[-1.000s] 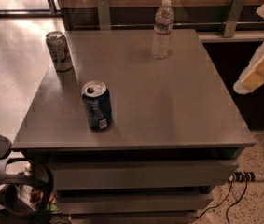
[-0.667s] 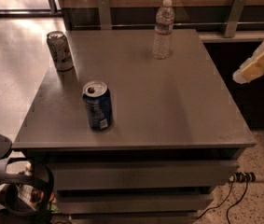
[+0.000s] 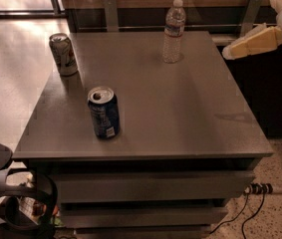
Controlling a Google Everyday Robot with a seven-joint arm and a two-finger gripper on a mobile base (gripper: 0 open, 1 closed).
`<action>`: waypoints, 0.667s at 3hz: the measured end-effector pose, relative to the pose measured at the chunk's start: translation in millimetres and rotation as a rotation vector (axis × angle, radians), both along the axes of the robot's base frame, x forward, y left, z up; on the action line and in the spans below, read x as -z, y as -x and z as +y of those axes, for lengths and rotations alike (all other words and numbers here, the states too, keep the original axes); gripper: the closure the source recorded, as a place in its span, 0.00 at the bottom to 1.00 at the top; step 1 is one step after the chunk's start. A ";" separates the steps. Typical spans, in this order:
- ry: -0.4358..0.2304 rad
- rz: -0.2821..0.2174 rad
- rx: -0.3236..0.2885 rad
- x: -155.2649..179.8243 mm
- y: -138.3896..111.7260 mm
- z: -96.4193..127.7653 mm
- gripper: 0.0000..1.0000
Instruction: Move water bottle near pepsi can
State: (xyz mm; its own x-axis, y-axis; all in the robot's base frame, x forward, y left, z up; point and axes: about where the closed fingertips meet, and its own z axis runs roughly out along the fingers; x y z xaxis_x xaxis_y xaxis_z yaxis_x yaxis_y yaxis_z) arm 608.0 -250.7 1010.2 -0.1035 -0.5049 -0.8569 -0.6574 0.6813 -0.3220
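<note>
Movement over the last second is all in the gripper point(image 3: 231, 52): it was lower at the right edge of the view and has moved farther back and swung so that its cream wedge now points left, hanging off the far right side of the table point(image 3: 205, 128), level with the lower half of the water bottle point(image 3: 173, 31) but well apart from it. The pincer is spread; it touches nothing. Nothing else has shifted. The water bottle stands upright near the back edge of the table, right of centre, cap on. The pepsi can point(image 3: 103, 113) stands upright toward the front left, its top opened, well apart from the bottle, with bare tabletop between them. A 2nd can, the silver-white can point(image 3: 64, 54), sits at the far left edge and plays no part. I read this as the start of the reach: the arm is lining up on the bottle and no grasp has been made, so the task is barely begun. The next move likely calls for closing in from the right onto the bottle's ribbed body; it is tall, light and narrow, so a glancing touch could tip it.
</note>
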 end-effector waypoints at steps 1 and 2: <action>-0.105 -0.009 -0.030 8.2 -29.5 17.7 0.00; -0.186 -0.022 -0.063 13.3 -56.3 34.9 0.00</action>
State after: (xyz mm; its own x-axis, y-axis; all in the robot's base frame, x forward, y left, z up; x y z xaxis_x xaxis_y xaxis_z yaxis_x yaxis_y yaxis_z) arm 664.3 -215.7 996.9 -0.0572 -0.3423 -0.9379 -0.6947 0.6883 -0.2088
